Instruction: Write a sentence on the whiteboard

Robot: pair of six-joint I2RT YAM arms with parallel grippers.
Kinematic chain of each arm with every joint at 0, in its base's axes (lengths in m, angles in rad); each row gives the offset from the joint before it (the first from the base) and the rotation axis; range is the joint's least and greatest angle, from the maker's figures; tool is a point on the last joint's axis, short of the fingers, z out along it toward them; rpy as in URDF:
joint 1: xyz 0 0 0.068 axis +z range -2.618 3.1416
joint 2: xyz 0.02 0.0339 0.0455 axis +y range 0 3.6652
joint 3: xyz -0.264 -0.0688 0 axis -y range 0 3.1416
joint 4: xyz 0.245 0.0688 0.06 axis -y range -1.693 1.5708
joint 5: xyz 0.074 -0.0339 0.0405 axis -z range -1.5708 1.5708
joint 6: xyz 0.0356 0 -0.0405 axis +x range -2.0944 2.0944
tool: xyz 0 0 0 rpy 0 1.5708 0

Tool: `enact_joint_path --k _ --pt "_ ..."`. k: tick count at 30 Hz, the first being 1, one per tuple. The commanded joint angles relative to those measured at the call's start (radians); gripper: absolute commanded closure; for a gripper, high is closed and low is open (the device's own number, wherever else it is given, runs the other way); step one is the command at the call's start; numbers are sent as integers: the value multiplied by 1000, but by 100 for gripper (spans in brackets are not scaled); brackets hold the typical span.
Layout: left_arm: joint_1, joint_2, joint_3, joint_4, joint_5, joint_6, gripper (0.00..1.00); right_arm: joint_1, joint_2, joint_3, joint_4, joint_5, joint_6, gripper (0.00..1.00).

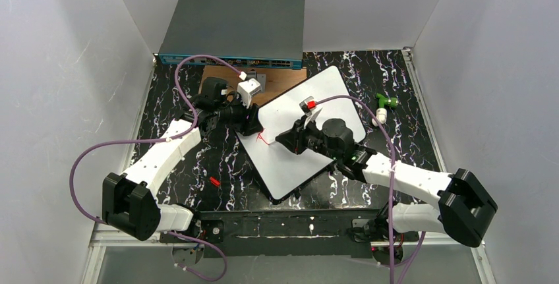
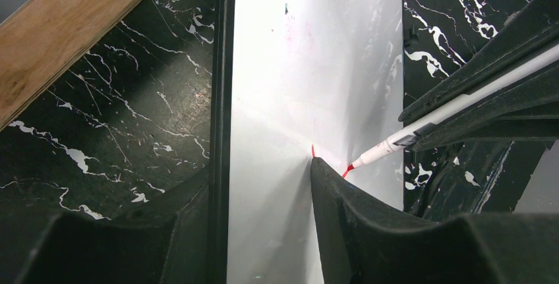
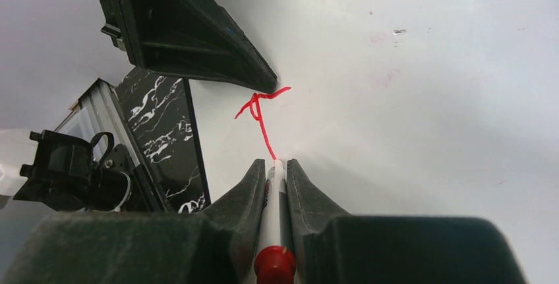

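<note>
The whiteboard (image 1: pixel 287 169) lies askew on the worktop (image 1: pixel 227 165), between the two arms. From above, the left tool (image 1: pixel 252 120) sits at its left edge and the right tool (image 1: pixel 285 138) reaches over its middle.

In the left wrist view, the left tool's jaws stand apart, straddling that edge, with one finger (image 2: pixel 369 231) on the board.

In the right wrist view, the right tool is clenched on a red pen (image 3: pixel 273 192), its tip at a short red scribble (image 3: pixel 262 107). The writing looks barely begun. The next move likely calls for light, steady strokes across the bare white.
</note>
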Motion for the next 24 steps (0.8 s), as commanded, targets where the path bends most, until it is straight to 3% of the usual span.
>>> enact_joint_path --k 1,12,24 --pt "-35 12 16 -65 15 99 100 -2 -36 -10 -24 29 -33 99" --pt "-35 15 17 -65 16 100 100 -3 -150 10 -27 50 -51 99" --pt "-36 11 13 -64 19 98 100 -93 -45 80 5 84 -18 99"
